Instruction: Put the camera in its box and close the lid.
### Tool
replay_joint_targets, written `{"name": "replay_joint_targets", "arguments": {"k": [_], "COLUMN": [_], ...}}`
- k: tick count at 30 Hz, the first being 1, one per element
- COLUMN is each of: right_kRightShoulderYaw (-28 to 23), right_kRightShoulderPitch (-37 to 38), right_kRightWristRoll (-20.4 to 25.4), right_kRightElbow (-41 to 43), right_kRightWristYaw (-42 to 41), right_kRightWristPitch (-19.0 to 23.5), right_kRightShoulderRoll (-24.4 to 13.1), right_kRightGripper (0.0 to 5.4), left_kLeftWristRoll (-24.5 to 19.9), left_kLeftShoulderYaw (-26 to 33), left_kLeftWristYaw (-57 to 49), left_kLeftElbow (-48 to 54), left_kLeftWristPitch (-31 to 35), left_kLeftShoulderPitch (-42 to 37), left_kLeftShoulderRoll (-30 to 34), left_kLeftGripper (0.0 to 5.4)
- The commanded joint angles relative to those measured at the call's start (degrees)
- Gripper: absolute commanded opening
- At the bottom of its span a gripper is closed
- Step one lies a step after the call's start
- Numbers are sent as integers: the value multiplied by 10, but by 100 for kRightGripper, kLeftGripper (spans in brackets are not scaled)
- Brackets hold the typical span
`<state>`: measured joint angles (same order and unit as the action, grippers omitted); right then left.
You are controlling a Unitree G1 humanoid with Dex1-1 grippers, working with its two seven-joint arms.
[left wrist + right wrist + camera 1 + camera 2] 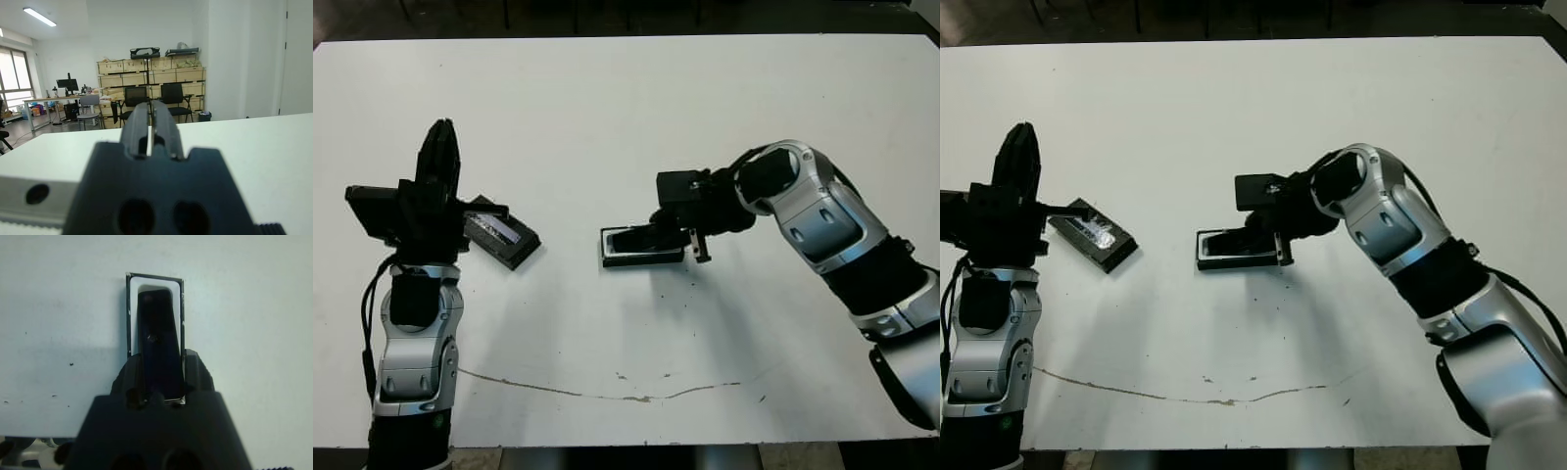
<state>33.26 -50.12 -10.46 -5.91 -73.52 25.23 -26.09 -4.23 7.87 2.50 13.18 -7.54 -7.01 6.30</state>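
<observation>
The two fingers (131, 374) of the right gripper (160, 377) are spread to the width of the camera (156, 340), whose near end is clamped between them; the camera's far end is already seen inside the white lining of the box (130, 313). The fingers of the left gripper (148, 128) are pressed nearly together, with only a thin slit between them, and nothing is held; that gripper is raised upright above the table (636, 98), pointing away over it.

The step in hand is judged to be the seating of the camera in the box (641, 257), which lies near the table's middle under the right gripper (695, 240). Next, a release and a clean withdrawal would be called for, without the box being dragged. The lid (501, 233) lies well apart to the left, just beside the left arm, and has not yet been fitted.
</observation>
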Motion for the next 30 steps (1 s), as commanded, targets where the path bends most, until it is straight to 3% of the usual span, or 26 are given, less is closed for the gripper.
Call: {"name": "replay_joint_targets", "arguments": {"k": [1, 11, 17, 24, 30], "right_kRightShoulderYaw": [13, 35, 31, -33, -73], "right_kRightShoulderPitch": [1, -7, -14, -36, -56], "right_kRightWristRoll": [1, -9, -3, 39, 63], "right_kRightElbow": [-4, -4, -13, -70, -95], "right_kRightWristYaw": [-3, -9, -24, -44, -51], "right_kRightWristPitch": [13, 43, 20, -90, -109], "right_kRightShoulderRoll": [15, 32, 21, -5, -20], "right_kRightGripper": [71, 71, 71, 196, 300], "left_kLeftWristRoll": [2, 2, -1, -2, 2], "left_kLeftShoulderYaw": [0, -1, 0, 0, -2], "left_kLeftWristYaw": [0, -3, -2, -1, -3], "left_kLeftElbow": [-10, -7, -9, -11, -8], "left_kLeftWristPitch": [2, 6, 6, 4, 7], "left_kLeftShoulderPitch": [10, 12, 12, 11, 10], "left_kLeftShoulderRoll": [0, -1, -2, -1, -1], "left_kLeftGripper": [0, 0, 0, 0, 0]}}
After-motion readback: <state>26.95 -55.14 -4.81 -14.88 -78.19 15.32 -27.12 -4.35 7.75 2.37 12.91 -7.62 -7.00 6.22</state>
